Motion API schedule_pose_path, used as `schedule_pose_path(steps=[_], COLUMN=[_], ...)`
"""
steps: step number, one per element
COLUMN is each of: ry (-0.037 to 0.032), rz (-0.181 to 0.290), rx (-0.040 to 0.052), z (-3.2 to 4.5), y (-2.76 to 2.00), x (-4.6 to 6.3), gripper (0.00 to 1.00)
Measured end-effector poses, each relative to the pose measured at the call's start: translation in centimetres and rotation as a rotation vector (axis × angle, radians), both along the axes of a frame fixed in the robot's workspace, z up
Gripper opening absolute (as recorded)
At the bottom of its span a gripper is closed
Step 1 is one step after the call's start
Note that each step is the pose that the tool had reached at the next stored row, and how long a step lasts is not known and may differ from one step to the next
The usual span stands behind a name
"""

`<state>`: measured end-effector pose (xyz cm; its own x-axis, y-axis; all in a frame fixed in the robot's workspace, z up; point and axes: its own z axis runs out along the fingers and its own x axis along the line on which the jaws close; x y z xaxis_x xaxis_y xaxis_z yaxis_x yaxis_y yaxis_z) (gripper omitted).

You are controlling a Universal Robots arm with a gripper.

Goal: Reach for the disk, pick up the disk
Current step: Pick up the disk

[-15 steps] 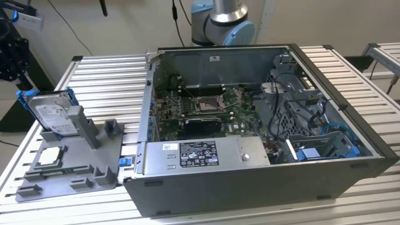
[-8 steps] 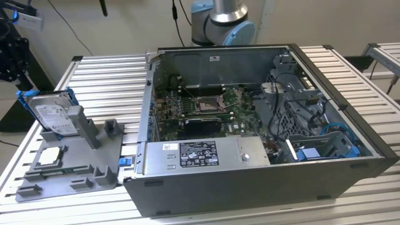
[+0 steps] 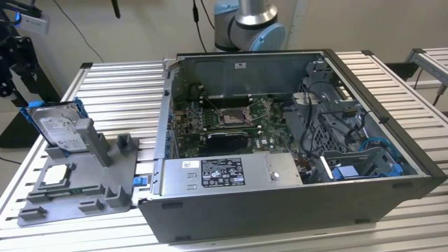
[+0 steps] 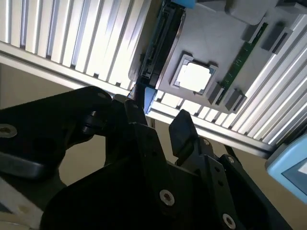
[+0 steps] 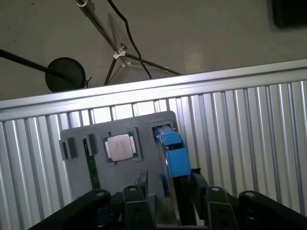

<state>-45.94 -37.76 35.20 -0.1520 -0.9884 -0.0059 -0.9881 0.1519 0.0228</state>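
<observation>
The disk [image 3: 57, 128] stands on edge in a grey holder tray [image 3: 77, 202] at the exterior view's left, its white label facing the front and its blue bracket around it. My gripper [image 3: 12, 68] hangs at the exterior view's left edge, above and beside the disk and apart from it. In the first wrist view the disk's blue bracket [image 5: 175, 158] runs in line with the gap of my gripper [image 5: 173, 203]. The second wrist view shows the gripper [image 4: 158, 112] open, with the disk's dark edge [image 4: 160, 43] beyond the fingertips [image 4: 182, 122]. Nothing is held.
A small square silver chip [image 3: 56, 176] and a green memory stick [image 5: 92, 167] lie in the same tray. An open computer case [image 3: 280, 157] stands to the exterior view's right on the slatted aluminium table [image 3: 119, 89]. A stand [image 5: 64, 74] is on the floor past the table's edge.
</observation>
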Motion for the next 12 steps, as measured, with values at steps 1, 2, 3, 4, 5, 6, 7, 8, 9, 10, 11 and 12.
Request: schedule_pose_path(steps=[1,2,3,4,5,6,7,8,9,10,11,12], ry=[0.0000,0.0000,0.0000,0.0000,0.0000,0.0001,0.0000,0.0000,0.0004,0.0017,0.0027,0.0035], rz=[0.000,0.000,0.000,0.000,0.000,0.000,0.000,0.000,0.000,0.000,0.000,0.001], rx=[0.0000,0.0000,0.0000,0.0000,0.0000,0.0000,0.0000,0.0000,-0.0003,-0.0009,-0.0012,-0.0013], z=[0.00,0.00,0.00,0.00,0.00,0.00,0.00,-0.02,-0.12,-0.24,-0.38,-0.52], y=[0.00,0.00,0.00,0.00,0.00,0.00,0.00,0.00,0.01,0.00,0.01,0.01], x=[0.01,0.01,0.02,0.02,0.02,0.03,0.03,0.04,0.05,0.05,0.05,0.05], gripper=[1.00,1.00,1.00,1.00,1.00,1.00,1.00,1.00,1.00,1.00,1.00,1.00])
